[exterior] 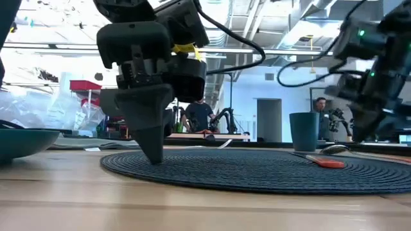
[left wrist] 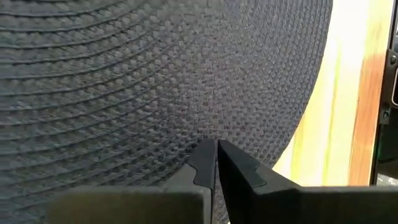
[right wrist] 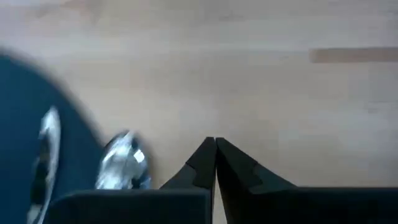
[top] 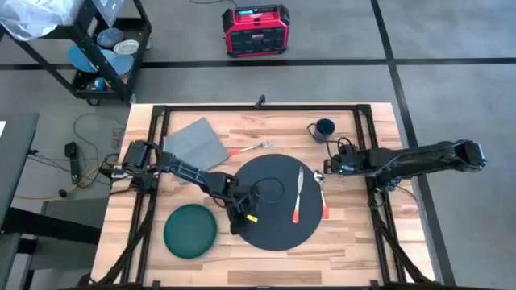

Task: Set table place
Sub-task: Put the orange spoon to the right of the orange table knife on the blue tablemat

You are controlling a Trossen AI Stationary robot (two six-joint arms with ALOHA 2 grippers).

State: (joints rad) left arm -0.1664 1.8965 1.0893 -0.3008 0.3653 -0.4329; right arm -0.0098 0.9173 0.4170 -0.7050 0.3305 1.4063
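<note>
both pinched together: left gripper on woven round place, right gripper over wood.

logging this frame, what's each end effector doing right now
Left end effector: closed, holding nothing, tips down on the dark grey mat.
Right end effector: closed, empty, over bare table beside the spoon.

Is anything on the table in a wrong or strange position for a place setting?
Yes. The green plate sits on bare wood left of the dark mat, not on it. The fork lies apart, beyond the mat by the grey napkin. The knife lies on the mat where the plate belongs.
</note>
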